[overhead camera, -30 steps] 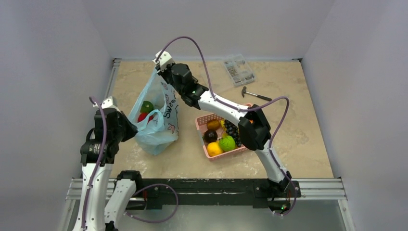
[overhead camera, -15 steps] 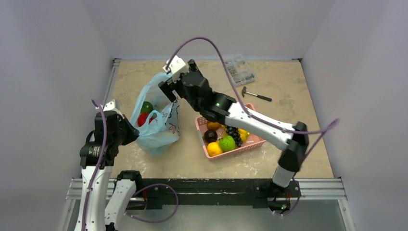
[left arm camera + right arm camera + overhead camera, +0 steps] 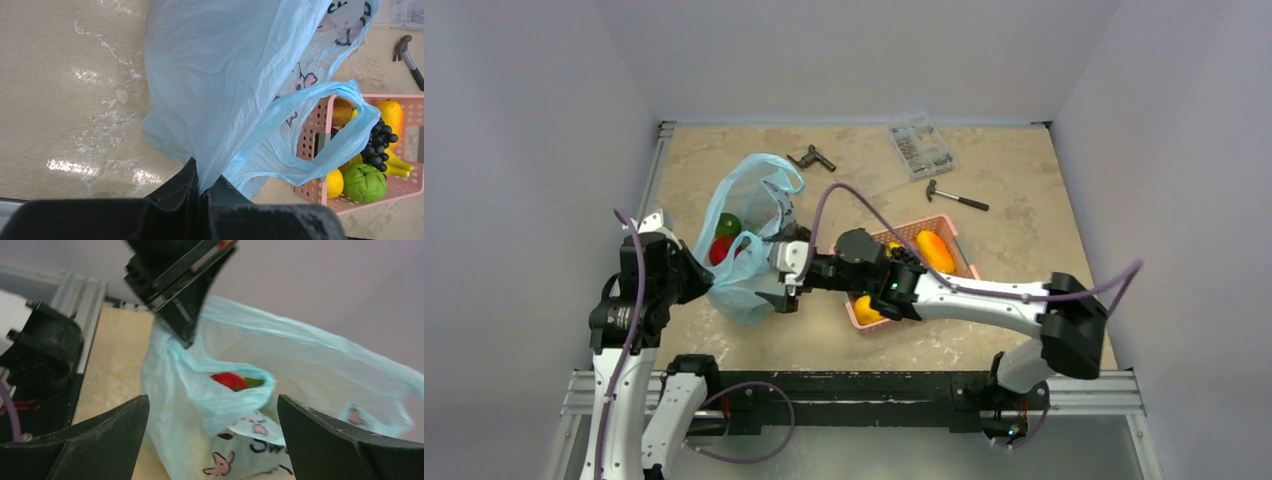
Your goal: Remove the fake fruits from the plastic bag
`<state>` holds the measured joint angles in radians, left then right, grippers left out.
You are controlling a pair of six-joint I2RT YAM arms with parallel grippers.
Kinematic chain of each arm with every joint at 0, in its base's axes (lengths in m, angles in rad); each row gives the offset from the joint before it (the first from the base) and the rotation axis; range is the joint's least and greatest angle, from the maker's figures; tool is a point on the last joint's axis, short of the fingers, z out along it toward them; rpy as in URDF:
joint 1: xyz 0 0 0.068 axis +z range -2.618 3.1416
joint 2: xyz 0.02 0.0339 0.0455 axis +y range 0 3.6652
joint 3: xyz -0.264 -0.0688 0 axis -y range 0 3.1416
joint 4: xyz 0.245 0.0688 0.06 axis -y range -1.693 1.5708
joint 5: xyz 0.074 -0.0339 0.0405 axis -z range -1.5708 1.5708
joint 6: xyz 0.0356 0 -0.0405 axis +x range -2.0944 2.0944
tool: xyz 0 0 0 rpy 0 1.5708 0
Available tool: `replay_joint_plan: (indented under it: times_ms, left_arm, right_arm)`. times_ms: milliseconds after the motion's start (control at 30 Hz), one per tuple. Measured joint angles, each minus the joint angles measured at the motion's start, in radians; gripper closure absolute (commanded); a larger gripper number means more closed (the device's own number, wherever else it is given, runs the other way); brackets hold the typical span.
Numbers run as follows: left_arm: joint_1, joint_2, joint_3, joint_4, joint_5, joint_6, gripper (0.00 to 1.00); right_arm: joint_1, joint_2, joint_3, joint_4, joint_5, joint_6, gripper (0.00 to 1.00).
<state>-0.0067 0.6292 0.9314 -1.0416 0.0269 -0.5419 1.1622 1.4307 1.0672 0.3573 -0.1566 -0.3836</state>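
Observation:
The pale blue plastic bag (image 3: pixel 754 215) stands slumped at the table's left, mouth up. Inside it show a red fake fruit (image 3: pixel 721 249) and a green one (image 3: pixel 729 223). My left gripper (image 3: pixel 701 284) is shut on the bag's near left edge; in the left wrist view the jaws (image 3: pixel 202 189) pinch the thin film of the bag (image 3: pixel 225 75). My right gripper (image 3: pixel 776 273) is open, high beside the bag's right side. In the right wrist view the right gripper (image 3: pixel 212 402) faces the bag (image 3: pixel 200 450), with the red fruit (image 3: pixel 229 380) peeking from the mouth.
A pink slatted basket (image 3: pixel 922 224) with an orange fruit (image 3: pixel 935 250), grapes (image 3: pixel 380 142) and a lime-green fruit (image 3: pixel 364 182) sits just right of the bag, under my right arm. At the back lie a dark tool (image 3: pixel 812 157), a clear parts box (image 3: pixel 921 145) and a hammer (image 3: pixel 957 198).
My right gripper let go of the bag's far handle, opened wide and swung level to the bag's near right side. The bag's top sagged. The left gripper kept its hold.

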Motion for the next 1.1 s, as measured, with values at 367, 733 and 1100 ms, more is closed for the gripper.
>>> replay_joint_plan:
  times_ms: [367, 733, 1100]
  left_arm:
    - [0.000, 0.044, 0.000, 0.002, 0.041, -0.023, 1.00]
    - [0.000, 0.071, 0.023, 0.003, 0.083, -0.007, 0.54]
    - [0.000, 0.311, 0.168, 0.053, 0.061, 0.073, 0.18]
  right_arm:
    - [0.003, 0.448, 0.127, 0.140, -0.256, -0.107, 0.01]
    - [0.002, 0.518, 0.272, 0.028, -0.254, -0.083, 1.00]
    - [0.005, 0.376, 0.183, -0.116, -0.225, 0.002, 1.00]
